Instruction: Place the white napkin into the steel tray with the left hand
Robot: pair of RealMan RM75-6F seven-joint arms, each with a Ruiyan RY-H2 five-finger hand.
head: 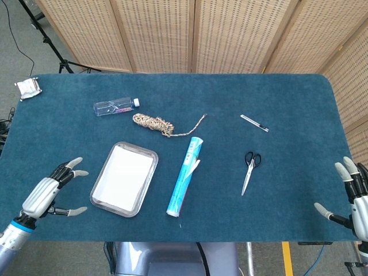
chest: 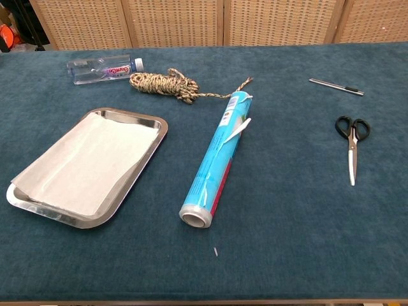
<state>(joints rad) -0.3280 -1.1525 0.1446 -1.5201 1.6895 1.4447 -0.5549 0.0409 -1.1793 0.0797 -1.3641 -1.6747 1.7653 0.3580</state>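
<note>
The white napkin (head: 122, 177) (chest: 80, 166) lies flat inside the steel tray (head: 150, 155) (chest: 155, 129), its near-left corner hanging a little over the rim. In the head view my left hand (head: 49, 194) hovers well left of the tray, fingers spread, holding nothing. My right hand (head: 355, 195) stands at the table's near right edge, fingers apart and empty. The chest view shows neither hand.
A blue foil roll (head: 185, 176) (chest: 220, 155) lies right of the tray. Behind it are a coiled rope (head: 153, 122) (chest: 165, 85) and a clear bottle (head: 115, 107) (chest: 102, 67). Black scissors (head: 249, 169) (chest: 351, 142) and a pen (head: 254, 123) (chest: 336, 87) lie to the right.
</note>
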